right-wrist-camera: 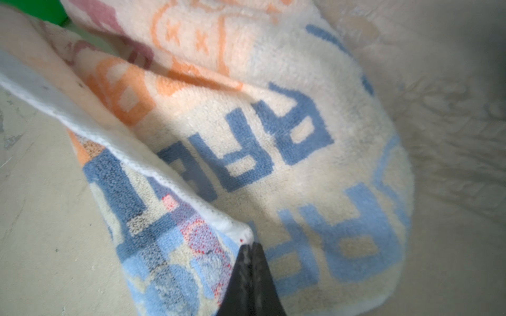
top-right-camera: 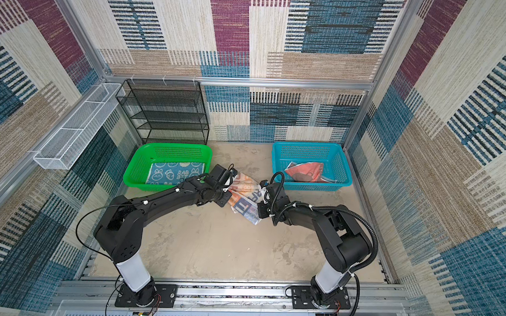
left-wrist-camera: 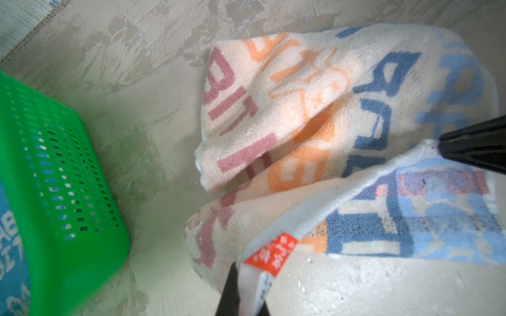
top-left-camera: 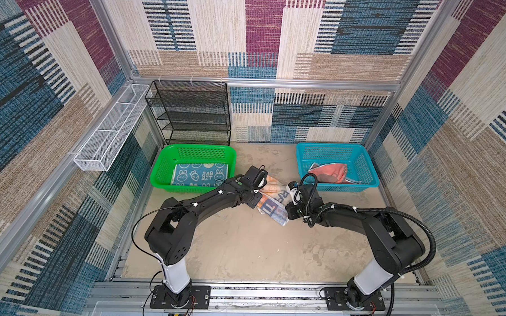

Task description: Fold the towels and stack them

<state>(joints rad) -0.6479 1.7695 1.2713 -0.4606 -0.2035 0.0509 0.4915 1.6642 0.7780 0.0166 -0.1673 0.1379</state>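
The whitish terry towel with orange and blue letters (top-left-camera: 273,205) lies bunched on the mottled beige tabletop (top-left-camera: 242,246), between the green plastic basket (top-left-camera: 158,172) and the blue plastic basket (top-left-camera: 370,169). The left gripper (left-wrist-camera: 247,296) pinches the hem corner bearing the red label (left-wrist-camera: 271,254) with its jaws pressed together. The right gripper (right-wrist-camera: 252,262) is likewise clamped on a 2nd corner of the same white hem. The blue rabbit-print towel (top-left-camera: 198,175) lies flat in the green basket, and the coral towel (top-left-camera: 330,174) lies crumpled in the blue one.

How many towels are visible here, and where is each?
3: a rabbit towel in the green basket, a lettered towel on the table mid-scene, a coral towel in the blue basket. More may lie hidden underneath.
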